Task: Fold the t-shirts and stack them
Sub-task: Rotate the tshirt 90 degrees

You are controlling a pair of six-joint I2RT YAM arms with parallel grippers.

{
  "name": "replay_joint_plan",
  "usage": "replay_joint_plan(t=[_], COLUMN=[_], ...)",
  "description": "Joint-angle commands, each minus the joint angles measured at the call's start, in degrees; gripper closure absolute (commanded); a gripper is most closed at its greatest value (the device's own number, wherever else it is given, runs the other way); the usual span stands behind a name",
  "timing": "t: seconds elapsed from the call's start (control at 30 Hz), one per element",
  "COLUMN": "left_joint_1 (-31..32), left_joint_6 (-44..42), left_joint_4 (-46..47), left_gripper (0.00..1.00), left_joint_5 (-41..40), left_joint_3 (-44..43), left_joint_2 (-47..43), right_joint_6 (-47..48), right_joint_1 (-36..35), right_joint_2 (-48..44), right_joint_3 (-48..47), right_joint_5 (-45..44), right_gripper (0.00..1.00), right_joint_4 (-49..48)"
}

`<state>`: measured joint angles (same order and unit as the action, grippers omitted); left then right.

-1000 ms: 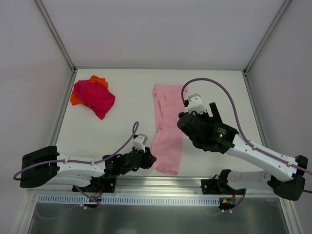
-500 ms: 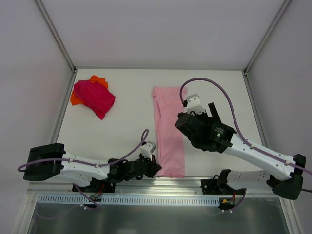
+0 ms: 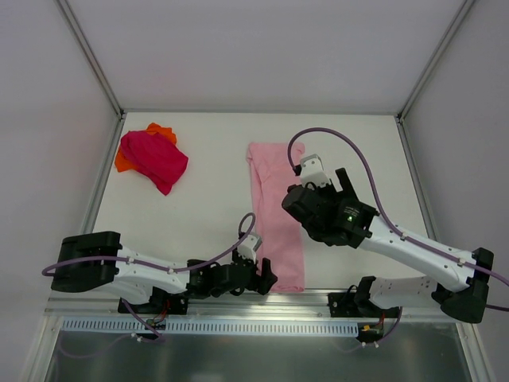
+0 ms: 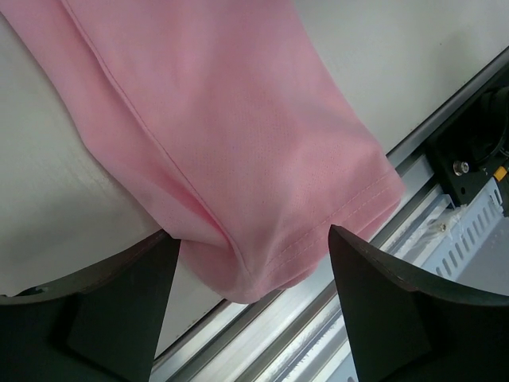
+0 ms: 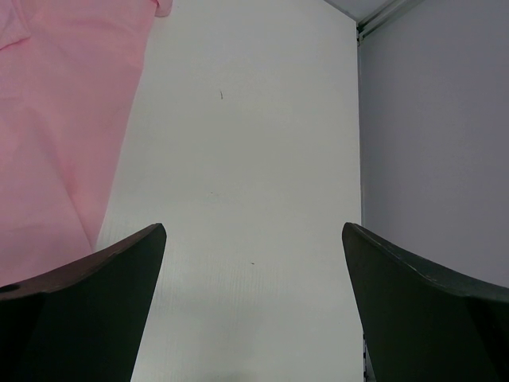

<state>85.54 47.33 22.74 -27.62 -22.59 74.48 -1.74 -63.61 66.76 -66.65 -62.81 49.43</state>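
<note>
Layout: pink shirt (image 3: 274, 211) lies as a long narrow strip down the middle of the bench (image 3: 207, 199), hem at the near edge. Left pincer (image 4: 250, 237) sits low at that hem, jaws spread, with the hem corner between them but not pinched. Right pincer (image 5: 253, 229) is spread wide and holds nothing, over bare bench just right of the strip. Magenta shirt (image 3: 155, 159) is crumpled at far left, lying on the orange shirt (image 3: 162, 130).

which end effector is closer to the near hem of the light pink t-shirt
Left. The left end effector is at the hem, open fingers either side of its corner. The right end effector is farther up the shirt, at its right edge.
</note>
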Motion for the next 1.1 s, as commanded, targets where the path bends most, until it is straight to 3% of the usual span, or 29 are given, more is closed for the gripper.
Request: replay_joint_plan(t=[0.0, 0.27, 0.53, 0.73, 0.83, 0.87, 0.9, 0.97, 1.0, 1.07], left_joint_1=[0.6, 1.2, 1.3, 1.3, 1.3, 1.3, 1.3, 1.3, 1.3, 1.3], left_joint_6=[-0.2, 0.6, 4.2, 3.6, 3.4, 3.3, 3.3, 3.2, 3.0, 2.9], left_joint_4=[-0.2, 1.5, 16.3, 26.3, 27.3, 27.4, 27.6, 27.7, 27.7, 27.6], left_gripper=[0.23, 0.23, 0.17, 0.20, 0.31, 0.45, 0.54, 0.64, 0.75, 0.83], left_joint_5=[-1.5, 0.3, 3.2, 6.3, 6.9, 7.0, 7.0, 7.0, 6.9, 6.8], left_joint_3=[-2.2, -1.9, 2.2, 3.7, 4.0, 4.1, 4.3, 4.7, 4.8, 5.2], left_joint_2=[0.1, 2.0, 6.5, 11.0, 11.0, 10.8, 10.7, 10.1, 9.8, 9.1], right_joint_6=[-2.0, -1.2, -1.5, -1.6, -1.7, -1.8, -1.9, -2.1, -2.3, -2.4], right_joint_1=[-0.1, -0.1, -0.2, -0.2, -0.2, -0.2, -0.2, -0.1, -0.2, -0.1], right_joint_2=[-1.5, -0.5, -2.0, -2.6, -2.9, -3.0, -3.0, -3.3, -3.5, -4.0], right_joint_3=[-2.4, -3.1, -2.7, -3.0, -3.0, -3.0, -3.0, -2.7, -2.8, -2.5], right_joint_5=[-2.5, -2.4, -2.0, -2.5, -2.7, -2.9, -3.0, -3.6, -3.7, -4.0], right_gripper=[0.00, 0.00, 0.00, 0.00, 0.00, 0.00, 0.00, 0.00, 0.00, 0.00], right_joint_4=[-0.1, -1.0, -0.7, 0.0, 0.2, 0.5, 0.6, 0.8, 1.0, 1.1])
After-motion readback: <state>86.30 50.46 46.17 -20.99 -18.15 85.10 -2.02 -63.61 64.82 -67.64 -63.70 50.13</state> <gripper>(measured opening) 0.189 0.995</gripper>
